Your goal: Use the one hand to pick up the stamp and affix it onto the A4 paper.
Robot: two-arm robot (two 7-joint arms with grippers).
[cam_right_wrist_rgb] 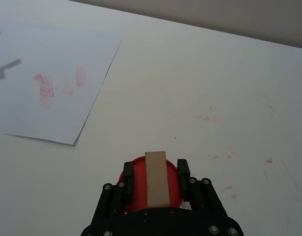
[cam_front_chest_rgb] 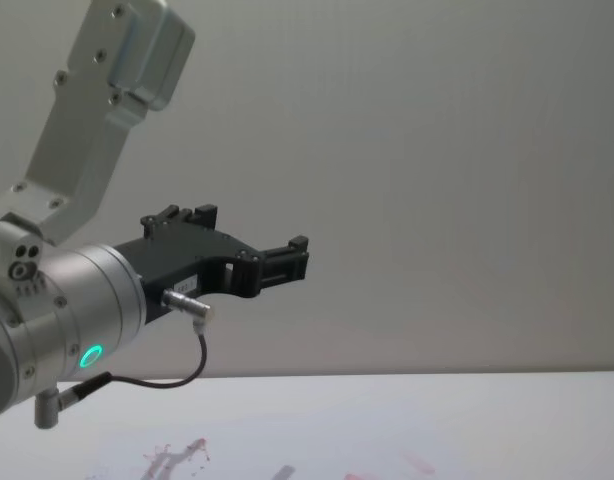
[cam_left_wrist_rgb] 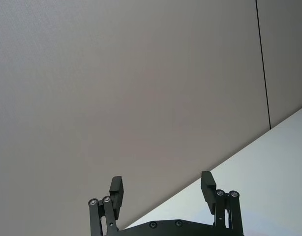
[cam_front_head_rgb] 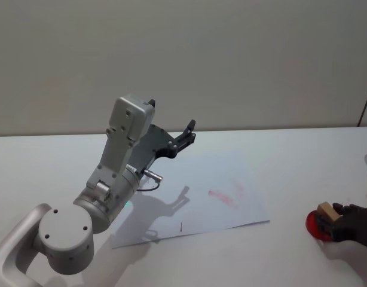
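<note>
right wrist view: right gripper [cam_right_wrist_rgb: 155,172] releases the stamp [cam_right_wrist_rgb: 157,178] over a red pad [cam_right_wrist_rgb: 136,189].

Stamp [cam_front_head_rgb: 326,210] right of A4 paper [cam_front_head_rgb: 195,197]

A plain grey-beige wall [cam_front_head_rgb: 231,60] rises behind a white table [cam_front_head_rgb: 303,155] under even light.

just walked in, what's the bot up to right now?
The right gripper is opening around the stamp, a small wooden block, right at a red ink pad on the white table. The A4 paper lies flat to the left and already carries faint red marks. The left gripper is raised above the table near the paper's far side, open and holding nothing.
</note>
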